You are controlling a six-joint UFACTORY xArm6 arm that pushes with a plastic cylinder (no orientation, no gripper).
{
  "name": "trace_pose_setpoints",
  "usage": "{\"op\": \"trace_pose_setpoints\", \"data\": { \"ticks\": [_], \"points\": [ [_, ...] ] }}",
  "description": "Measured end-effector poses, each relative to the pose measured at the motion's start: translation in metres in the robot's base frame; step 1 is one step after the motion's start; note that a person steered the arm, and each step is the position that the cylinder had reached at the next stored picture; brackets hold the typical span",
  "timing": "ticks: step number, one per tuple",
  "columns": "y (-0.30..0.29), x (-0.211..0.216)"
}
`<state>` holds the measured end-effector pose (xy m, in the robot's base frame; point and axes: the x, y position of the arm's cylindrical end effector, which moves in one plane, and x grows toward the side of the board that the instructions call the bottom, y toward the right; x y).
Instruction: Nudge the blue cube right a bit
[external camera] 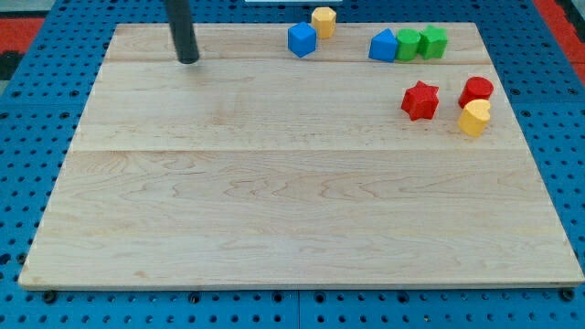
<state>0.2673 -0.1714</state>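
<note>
The blue cube point(302, 39) sits near the view's top edge of the wooden board point(274, 210), a little right of centre. A yellow hexagonal block point(324, 20) stands just above and right of it, close but apart. My tip point(188, 58) rests on the board near the view's top left, well to the left of the blue cube, with bare board between them. The dark rod rises from the tip out of the view's top.
A second blue block point(384, 45) sits right of the cube, touching a green block point(408, 43) with a green star beyond it. A red star point(420, 100), a red cylinder point(476, 90) and a yellow heart point(473, 118) lie at the view's right.
</note>
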Motion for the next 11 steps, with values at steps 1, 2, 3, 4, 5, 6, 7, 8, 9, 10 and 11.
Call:
{"op": "trace_pose_setpoints", "data": {
  "ticks": [1,2,3,4,5,6,7,8,9,10,11],
  "points": [
    [-0.022,-0.001],
    [-0.024,-0.001],
    [-0.024,-0.001],
    [-0.024,-0.009],
    [-0.02,-0.021],
    [0.009,-0.022],
    [0.049,-0.022],
    [0.091,-0.022],
    [0.103,-0.014],
    [0.073,-0.024],
    [0.075,-0.045]
  ]
}}
